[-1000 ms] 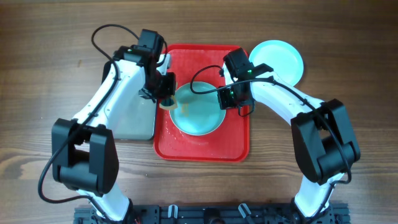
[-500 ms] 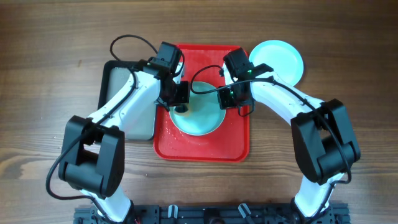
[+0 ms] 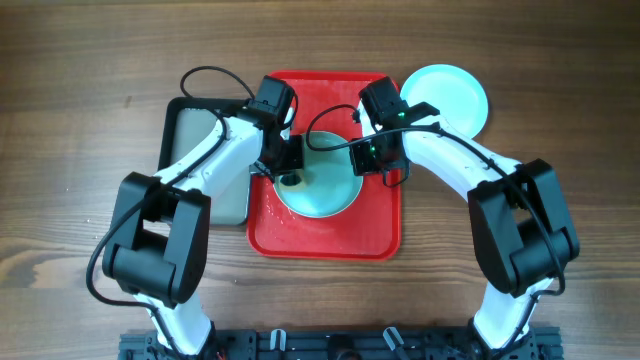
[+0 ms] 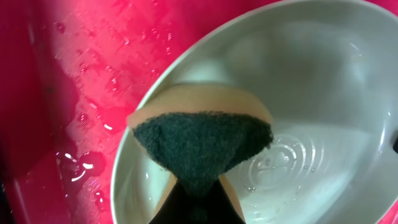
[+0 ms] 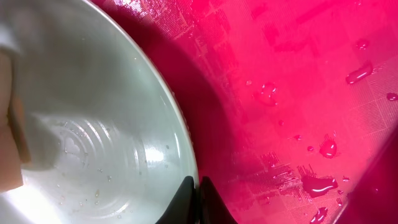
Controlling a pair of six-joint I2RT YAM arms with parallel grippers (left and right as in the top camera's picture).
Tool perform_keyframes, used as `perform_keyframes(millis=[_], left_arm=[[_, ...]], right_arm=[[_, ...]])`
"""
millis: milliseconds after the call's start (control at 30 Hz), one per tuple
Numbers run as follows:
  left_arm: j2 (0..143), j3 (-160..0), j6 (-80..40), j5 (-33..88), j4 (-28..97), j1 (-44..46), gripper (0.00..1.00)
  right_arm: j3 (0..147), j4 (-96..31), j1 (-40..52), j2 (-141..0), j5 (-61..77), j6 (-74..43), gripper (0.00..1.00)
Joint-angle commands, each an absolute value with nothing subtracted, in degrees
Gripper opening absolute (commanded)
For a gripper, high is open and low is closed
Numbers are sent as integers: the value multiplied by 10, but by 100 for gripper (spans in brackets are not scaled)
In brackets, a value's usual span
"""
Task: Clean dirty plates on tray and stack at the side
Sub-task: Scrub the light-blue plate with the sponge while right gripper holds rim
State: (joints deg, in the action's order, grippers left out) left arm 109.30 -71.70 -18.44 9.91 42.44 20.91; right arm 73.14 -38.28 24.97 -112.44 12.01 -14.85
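A pale mint-blue plate (image 3: 325,190) lies on the wet red tray (image 3: 325,235). My left gripper (image 3: 291,172) is shut on a tan sponge (image 4: 202,146) with a dark green scouring face, which is pressed into the left part of the plate (image 4: 311,124). My right gripper (image 5: 194,186) is shut on the plate's right rim, its fingers pinching the edge of the plate (image 5: 81,124). In the overhead view the right gripper (image 3: 368,170) is at that rim. A second plate (image 3: 445,97) rests on the table beyond the tray's top right corner.
A black tray with a grey inside (image 3: 205,165) lies just left of the red tray, under my left arm. Water drops dot the red tray (image 5: 298,93). Bare wooden table (image 3: 560,120) surrounds everything.
My left arm has swung right from the tray's left edge, carrying the sponge onto the plate. The right arm and the plate have stayed where they were.
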Motion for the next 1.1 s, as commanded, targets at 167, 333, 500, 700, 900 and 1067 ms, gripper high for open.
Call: perform_keyframes(millis=[167, 333, 500, 700, 900, 1067], left_arm=[[1101, -693, -202, 67, 422, 205, 4], [1110, -676, -204, 68, 409, 216, 4], [1131, -676, -232, 68, 408, 246, 4], [1178, -676, -251, 112, 394, 283, 4], [1183, -676, -251, 211, 366, 296, 4], [1183, -676, -244, 310, 333, 296, 4]], right_arm=[[726, -381, 251, -1123, 129, -137, 4], [726, -381, 251, -1123, 129, -137, 4], [726, -381, 251, -1123, 130, -137, 4], [726, -381, 251, -1123, 130, -137, 4], [726, -381, 251, -1123, 130, -137, 4], [726, -381, 251, -1123, 132, -137, 4]])
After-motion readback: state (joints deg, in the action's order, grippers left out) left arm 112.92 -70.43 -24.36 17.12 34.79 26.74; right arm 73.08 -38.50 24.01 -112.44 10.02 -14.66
